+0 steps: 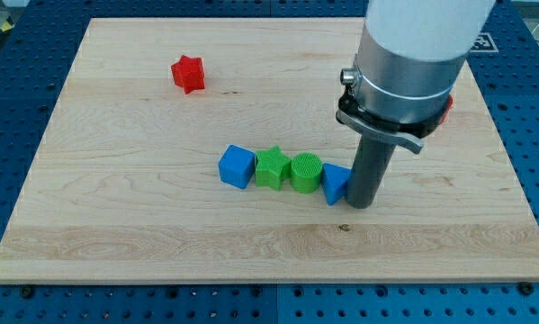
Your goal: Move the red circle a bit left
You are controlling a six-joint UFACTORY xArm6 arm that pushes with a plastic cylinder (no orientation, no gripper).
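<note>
1. I am resting my tip [362, 205] on the wooden board [116, 225], touching or just beside the right side of the blue triangular block [336, 183]. I have no jaws, so I am holding nothing.
2. The red circle [446, 105] is showing only as a red sliver at the view's right, mostly hidden behind my arm's grey collar [404, 81]; I cannot confirm its shape.
3. I am judging that moving from here risks shoving the blue triangular block into the green cylinder [306, 172], green star [272, 167] and blue cube [237, 166], which sit in a touching row.
4. I am also judging that pushing off-centre could send the red circle sideways.
5. The red star [188, 73] is sitting well apart at upper left.
6. A blue perforated table [26, 54] is surrounding the board.
</note>
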